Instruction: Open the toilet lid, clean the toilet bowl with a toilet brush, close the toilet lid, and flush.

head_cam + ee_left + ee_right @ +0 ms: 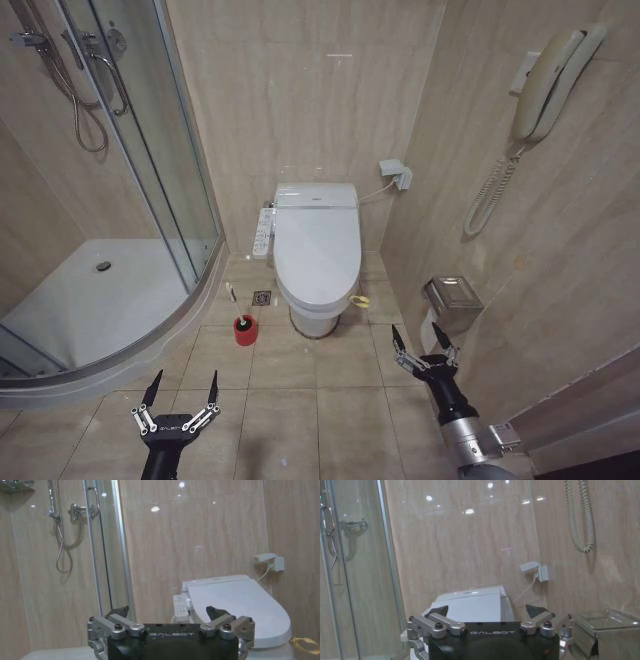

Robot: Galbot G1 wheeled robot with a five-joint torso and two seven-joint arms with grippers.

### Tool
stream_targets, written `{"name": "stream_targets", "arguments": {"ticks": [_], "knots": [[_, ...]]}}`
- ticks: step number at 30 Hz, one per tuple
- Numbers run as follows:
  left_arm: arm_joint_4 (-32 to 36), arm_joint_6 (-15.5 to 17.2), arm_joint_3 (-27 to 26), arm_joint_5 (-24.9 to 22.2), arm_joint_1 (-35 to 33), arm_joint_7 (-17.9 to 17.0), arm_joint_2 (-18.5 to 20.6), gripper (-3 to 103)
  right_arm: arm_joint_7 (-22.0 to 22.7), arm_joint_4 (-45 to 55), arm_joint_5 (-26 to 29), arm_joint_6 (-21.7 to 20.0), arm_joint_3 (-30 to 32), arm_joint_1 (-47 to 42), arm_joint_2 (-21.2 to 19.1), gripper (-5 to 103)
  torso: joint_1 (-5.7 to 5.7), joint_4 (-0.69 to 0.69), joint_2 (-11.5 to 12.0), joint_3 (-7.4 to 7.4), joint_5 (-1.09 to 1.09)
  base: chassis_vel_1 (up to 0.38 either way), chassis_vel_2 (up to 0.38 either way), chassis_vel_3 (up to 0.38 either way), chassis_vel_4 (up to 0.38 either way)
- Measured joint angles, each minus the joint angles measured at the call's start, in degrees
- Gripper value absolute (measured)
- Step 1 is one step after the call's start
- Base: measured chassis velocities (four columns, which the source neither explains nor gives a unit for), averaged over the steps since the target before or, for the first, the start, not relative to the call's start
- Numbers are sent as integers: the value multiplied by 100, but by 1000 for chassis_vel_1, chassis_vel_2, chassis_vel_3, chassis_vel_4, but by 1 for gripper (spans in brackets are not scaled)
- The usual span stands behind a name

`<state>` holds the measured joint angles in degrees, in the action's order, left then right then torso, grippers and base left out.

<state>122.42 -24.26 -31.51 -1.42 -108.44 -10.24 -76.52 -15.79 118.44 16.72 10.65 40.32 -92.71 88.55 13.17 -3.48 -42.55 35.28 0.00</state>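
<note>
Facing one closed toilet lid (pixel 317 245), two grippers open

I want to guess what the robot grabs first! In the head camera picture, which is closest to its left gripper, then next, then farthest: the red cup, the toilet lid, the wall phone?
From the left gripper:
1. Red cup, on the floor just ahead.
2. Toilet lid, shut, farther ahead.
3. Wall phone, high on the right wall.

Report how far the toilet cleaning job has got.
Nothing looks done: the glossy white oval toilet lid is down. The dark-headed toilet brush stands in its small red cup on the floor. The left gripper and right gripper hang open and empty, well short. Every step remains.
</note>
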Motion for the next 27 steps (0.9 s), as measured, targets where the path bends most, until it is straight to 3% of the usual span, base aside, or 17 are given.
{"name": "stream_targets", "arguments": {"ticks": [27], "knots": [[0, 0, 0, 0, -1, 0, 0, 100, 129, 76, 419, 21, 31, -57, -72, 100, 0, 0, 0, 1, 0, -21, 21, 23, -18]]}}
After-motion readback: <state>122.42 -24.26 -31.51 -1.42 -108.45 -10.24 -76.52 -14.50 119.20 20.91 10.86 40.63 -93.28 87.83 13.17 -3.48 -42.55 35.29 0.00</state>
